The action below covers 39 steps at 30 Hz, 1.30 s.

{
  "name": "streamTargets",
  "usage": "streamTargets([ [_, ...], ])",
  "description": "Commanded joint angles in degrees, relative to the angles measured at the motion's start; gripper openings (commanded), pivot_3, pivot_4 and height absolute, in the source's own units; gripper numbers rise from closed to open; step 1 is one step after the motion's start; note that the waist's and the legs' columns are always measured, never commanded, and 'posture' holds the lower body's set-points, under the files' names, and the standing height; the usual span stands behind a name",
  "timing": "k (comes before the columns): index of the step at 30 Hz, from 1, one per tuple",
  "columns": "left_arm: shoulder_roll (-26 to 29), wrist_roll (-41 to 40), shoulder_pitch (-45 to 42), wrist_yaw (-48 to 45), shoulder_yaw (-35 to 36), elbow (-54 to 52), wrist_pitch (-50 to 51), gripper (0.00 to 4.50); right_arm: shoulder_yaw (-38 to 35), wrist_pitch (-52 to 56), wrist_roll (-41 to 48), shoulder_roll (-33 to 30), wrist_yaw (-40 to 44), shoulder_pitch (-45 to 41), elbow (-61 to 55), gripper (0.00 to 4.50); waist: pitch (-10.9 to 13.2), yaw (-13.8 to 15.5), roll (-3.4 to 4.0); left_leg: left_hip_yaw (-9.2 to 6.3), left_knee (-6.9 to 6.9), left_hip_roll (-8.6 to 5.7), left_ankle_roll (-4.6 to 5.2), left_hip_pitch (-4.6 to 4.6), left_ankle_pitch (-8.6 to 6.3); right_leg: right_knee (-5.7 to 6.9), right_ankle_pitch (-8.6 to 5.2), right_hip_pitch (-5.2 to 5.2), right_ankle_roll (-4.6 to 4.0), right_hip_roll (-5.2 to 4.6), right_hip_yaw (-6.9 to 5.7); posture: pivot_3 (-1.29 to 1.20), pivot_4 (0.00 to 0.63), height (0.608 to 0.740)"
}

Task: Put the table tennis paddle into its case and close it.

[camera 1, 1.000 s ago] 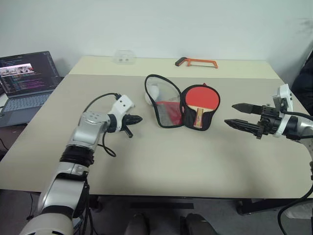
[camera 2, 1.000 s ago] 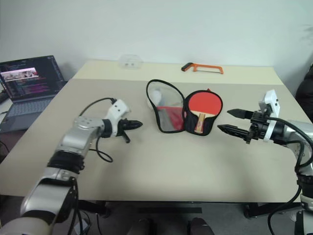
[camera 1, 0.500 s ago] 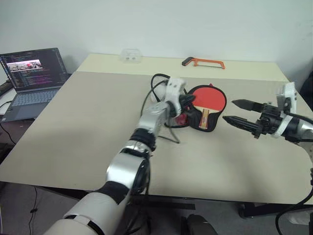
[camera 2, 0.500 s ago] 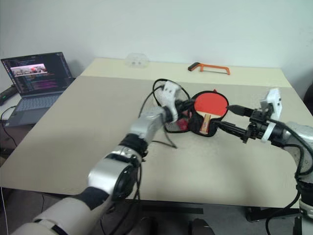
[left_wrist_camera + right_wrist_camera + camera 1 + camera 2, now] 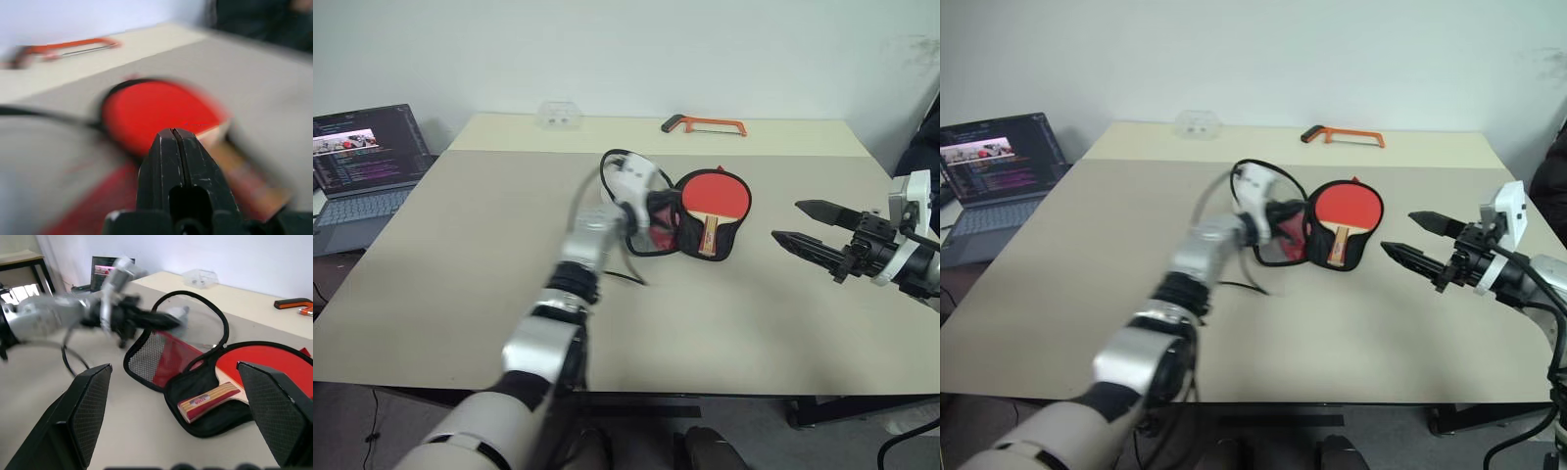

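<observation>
Lying flat, table tennis paddle (image 5: 715, 198), handle toward robot, in case (image 5: 651, 211)

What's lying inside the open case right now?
The table tennis paddle lies in the case's right half, red face up. The left flap's mesh pocket is partly covered by the left gripper.

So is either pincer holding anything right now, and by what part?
Nothing is held. The left pincer is shut and empty above the open case; the right pincer is open.

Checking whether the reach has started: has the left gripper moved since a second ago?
Yes. The left gripper, fingers shut, has swung rightward across the table, from well left of the case to over its open flap beside the table tennis paddle.
</observation>
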Motion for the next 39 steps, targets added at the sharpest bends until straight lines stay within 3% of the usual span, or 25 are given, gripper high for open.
streamTargets([
  [1,5.0,2.5,1.9,-7.7,-3.9,-6.4,0.6,0.02,0.3,-1.5,0.3,-0.7,0.4,-1.9,0.6,4.5,0.0,0.5,0.0,0.0,0.0,0.0,0.0,0.0,0.0,-0.06,0.0,0.06,0.0,-0.02,-0.03,0.0,0.15,0.74],
  [7,10.3,5.6,3.4,-12.4,-6.8,-3.6,0.0,0.02,2.4,-2.3,-0.4,-0.8,0.9,-3.4,2.1,4.5,0.0,2.0,-0.01,-0.05,0.06,-0.01,0.01,-0.02,-0.01,-0.09,0.0,0.1,0.0,-0.06,-0.14,0.0,0.15,0.74],
  [14,1.3,11.0,-4.1,-0.3,-7.8,17.8,-7.6,0.02,3.4,-2.6,-0.8,-1.8,1.3,-5.0,3.3,4.5,0.0,2.5,-0.05,-0.09,0.14,-0.03,0.02,-0.11,-0.02,-0.09,0.0,0.1,0.01,-0.06,-0.15,0.0,0.15,0.74],
  [18,-3.6,10.2,-7.0,5.7,-5.0,24.8,-10.6,0.02,3.5,-2.1,-0.9,-2.4,1.2,-5.3,3.0,4.5,0.0,2.4,-0.05,-0.17,0.15,-0.06,0.02,-0.18,-0.02,-0.11,0.0,0.08,0.01,-0.05,-0.17,0.0,0.15,0.74],
  [31,-15.8,4.4,-15.3,11.3,4.3,26.3,-17.9,0.02,0.0,-1.1,0.9,-2.5,-2.5,-3.7,0.5,4.5,0.0,2.3,-0.05,-0.16,0.14,-0.08,0.01,-0.18,-0.01,-0.1,0.01,0.07,0.01,-0.04,-0.15,0.0,0.15,0.74],
  [39,-24.6,8.5,-14.3,12.9,0.6,28.3,-16.2,0.02,-3.7,-0.1,2.8,-3.1,-5.9,-3.3,-1.7,4.5,0.0,2.2,-0.04,-0.15,0.13,-0.09,0.02,-0.15,-0.01,-0.08,0.01,0.08,0.01,-0.04,-0.11,0.0,0.15,0.74],
])
